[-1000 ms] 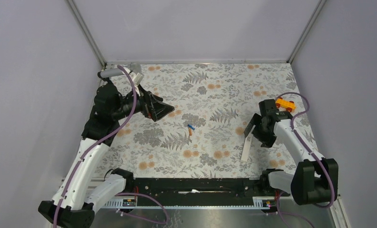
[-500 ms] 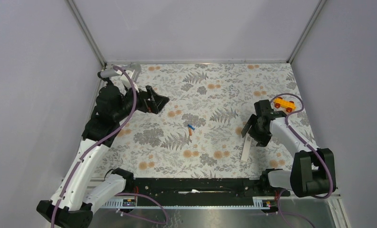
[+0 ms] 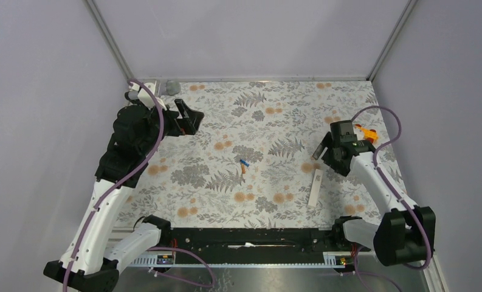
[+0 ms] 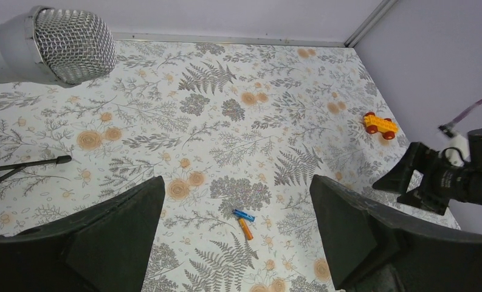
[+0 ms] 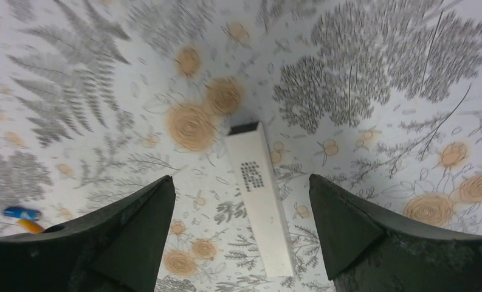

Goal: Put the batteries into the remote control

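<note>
Lying apart: two batteries (image 3: 244, 165), one remote (image 3: 315, 188).

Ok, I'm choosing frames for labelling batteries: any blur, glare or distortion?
Top external: sharp, evenly lit, batteries tiny. Left wrist: sharp, no glare, batteries small mid-frame. Right wrist: some wide-angle stretch, remote control crisp, batteries half hidden near the left edge.

The counter (image 3: 268, 115) is covered with a pale print of grey ferns and orange flowers. It is enclosed on three sides by plain lilac-grey walls (image 3: 250, 36), which are joined at the back corners by slim metal posts (image 3: 109, 39). Everything is lit softly and evenly.
</note>
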`<state>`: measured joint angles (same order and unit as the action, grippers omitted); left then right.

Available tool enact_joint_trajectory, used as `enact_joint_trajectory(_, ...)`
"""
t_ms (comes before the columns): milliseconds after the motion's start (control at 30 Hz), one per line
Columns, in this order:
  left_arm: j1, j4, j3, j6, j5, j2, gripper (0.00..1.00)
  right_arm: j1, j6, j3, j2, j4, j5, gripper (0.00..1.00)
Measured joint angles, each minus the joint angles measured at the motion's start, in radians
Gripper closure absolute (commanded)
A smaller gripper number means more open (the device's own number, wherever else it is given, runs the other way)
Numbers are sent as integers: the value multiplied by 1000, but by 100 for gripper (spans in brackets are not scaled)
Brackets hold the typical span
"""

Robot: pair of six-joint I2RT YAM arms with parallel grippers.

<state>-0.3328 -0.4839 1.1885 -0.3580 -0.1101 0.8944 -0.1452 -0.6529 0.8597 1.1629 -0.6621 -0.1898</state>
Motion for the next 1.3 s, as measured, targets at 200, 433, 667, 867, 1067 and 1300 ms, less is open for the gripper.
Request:
enact_joint_trajectory(200,0,8,-66,-7,33,-54,1,-14,-44,-136,54,-6,72,20)
enact_joint_trajectory(433,0,10,-77,-16,138,-63,1,-32,-59,-174,119,8,155,35)
enact_joint_trajectory(667,0,30,-103,-26,240,-82,1,-69,-45,-162,243,14,161,63)
enact_joint_trajectory(867,1,31,-113,-1,203,-82,1,-167,-18,-83,283,40,149,66)
enact_joint_trajectory(1067,1,38,-180,-18,97,-47,1,-337,71,89,435,123,155,64)
enact_joint_trajectory(1300,1,63,-288,-112,77,-49,1,-401,169,243,627,151,147,38)
